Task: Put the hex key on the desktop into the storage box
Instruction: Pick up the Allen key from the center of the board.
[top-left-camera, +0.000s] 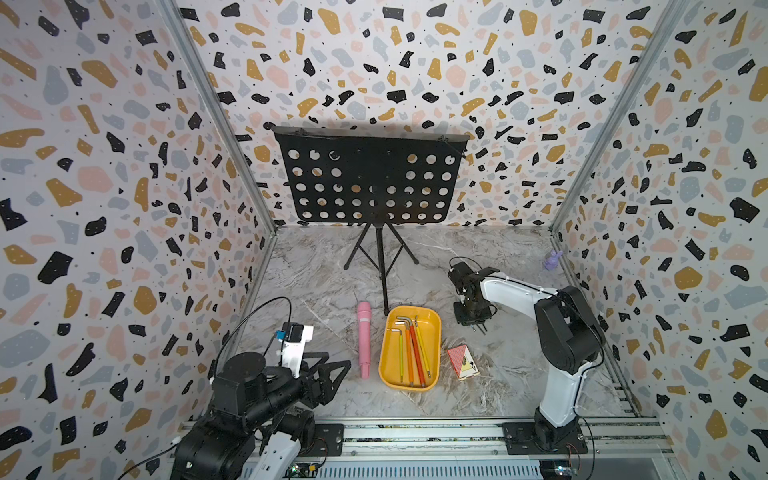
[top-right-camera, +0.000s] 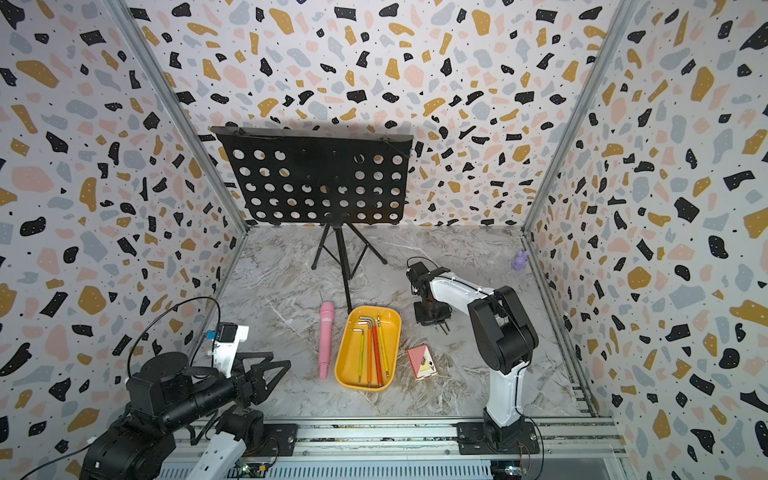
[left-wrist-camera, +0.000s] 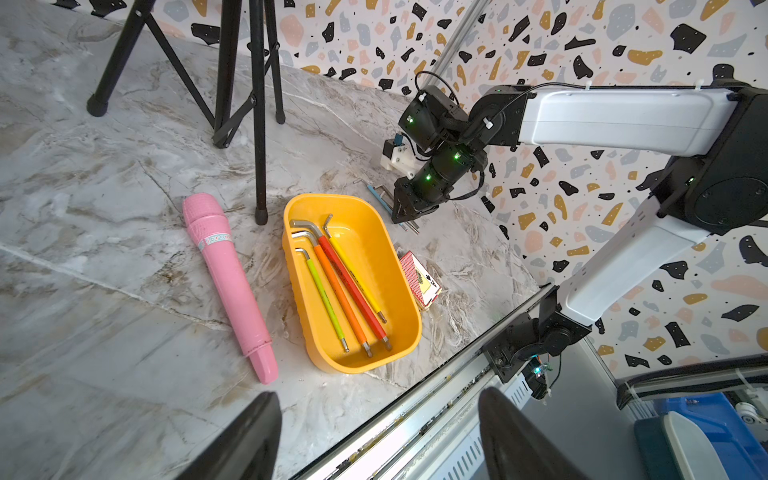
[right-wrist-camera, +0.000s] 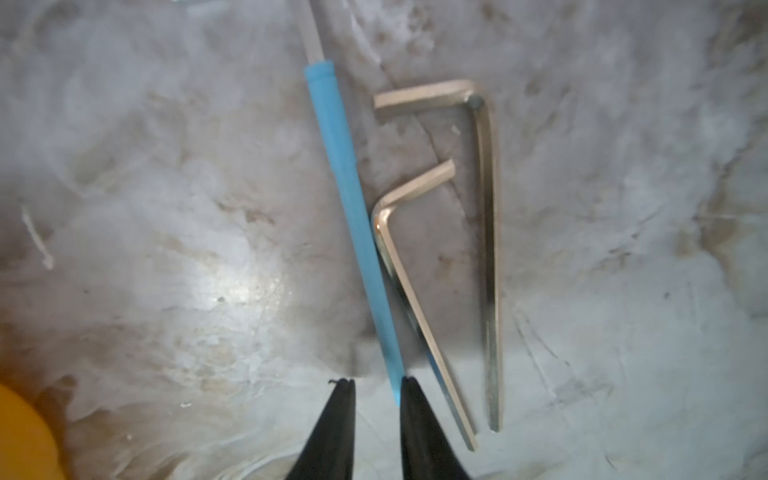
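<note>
The blue-sleeved hex key (right-wrist-camera: 353, 232) lies flat on the counter (right-wrist-camera: 166, 208), snug against one of two bare steel hex keys (right-wrist-camera: 490, 249), near the yellow storage box (left-wrist-camera: 386, 257). The right claw (right-wrist-camera: 376, 382) straddles its tip with jaws only slightly parted, probably to avoid catching the neighbours. It isn't gripping yet, and the left claw (left-wrist-camera: 378, 392) sits open and empty, out of the way.

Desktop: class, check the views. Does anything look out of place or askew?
Outside the storage box, a blue-sleeved hex key and two bare metal hex keys lie loose on the desktop, at slight angles beside the slightly open right gripper. Four coloured hex keys lie inside the box. Nothing looks damaged.
</note>
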